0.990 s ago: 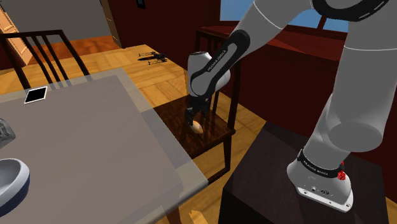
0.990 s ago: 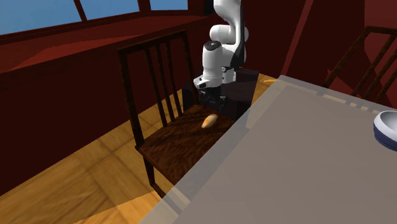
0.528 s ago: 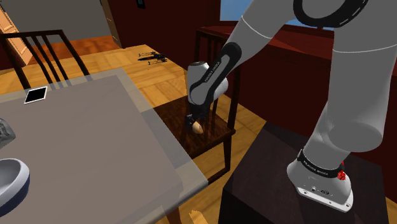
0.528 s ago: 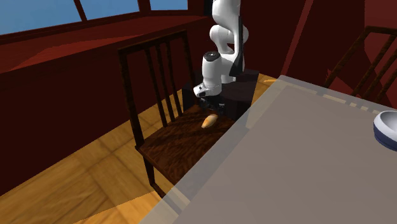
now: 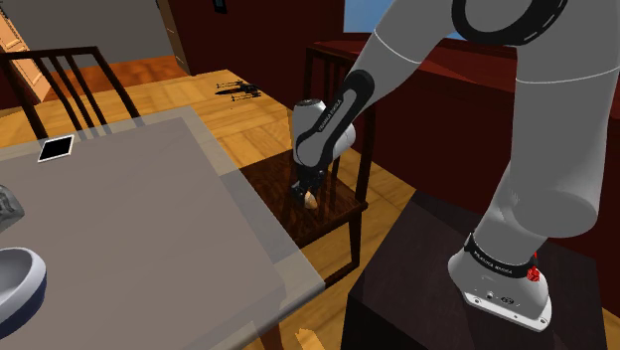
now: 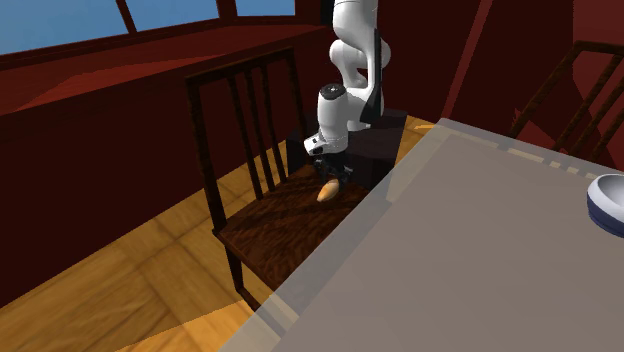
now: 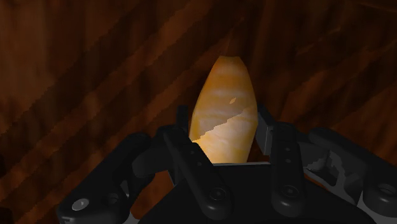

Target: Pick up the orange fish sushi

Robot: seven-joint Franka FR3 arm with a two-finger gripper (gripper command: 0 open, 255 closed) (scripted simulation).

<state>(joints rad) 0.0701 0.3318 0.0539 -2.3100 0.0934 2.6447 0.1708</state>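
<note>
Dark wooden chair seat [image 5: 343,207], at the centre of the shoulder view beside the grey counter [image 5: 129,229] (the sushi is not on it), carries the orange fish sushi [image 7: 226,108], which lies flat on the wood. The black gripper [image 6: 333,178] is down over it, its fingers apart and closely straddling the sides, with no firm clasp visible. Reaching looks done; by my reading, closing on the piece and lifting it off the seat are what is left.
</note>
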